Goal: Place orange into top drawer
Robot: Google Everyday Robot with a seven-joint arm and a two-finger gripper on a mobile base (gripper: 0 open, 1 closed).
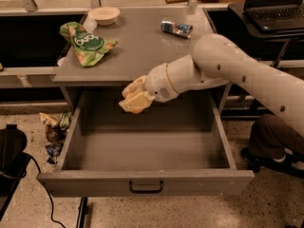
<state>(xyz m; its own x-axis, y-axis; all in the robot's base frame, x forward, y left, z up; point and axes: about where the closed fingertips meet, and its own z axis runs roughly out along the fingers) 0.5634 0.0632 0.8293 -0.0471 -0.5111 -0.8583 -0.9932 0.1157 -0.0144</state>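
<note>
Because top drawer (199, 182) stands open, claw (133, 100) hovers over its back, clamped on orange (138, 109), for clean drop inside.

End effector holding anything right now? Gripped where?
Looks like the orange, pinched in the end effector over the open top drawer. It is mostly hidden and only its lower side shows, so the exact contact points cannot be told.
</note>
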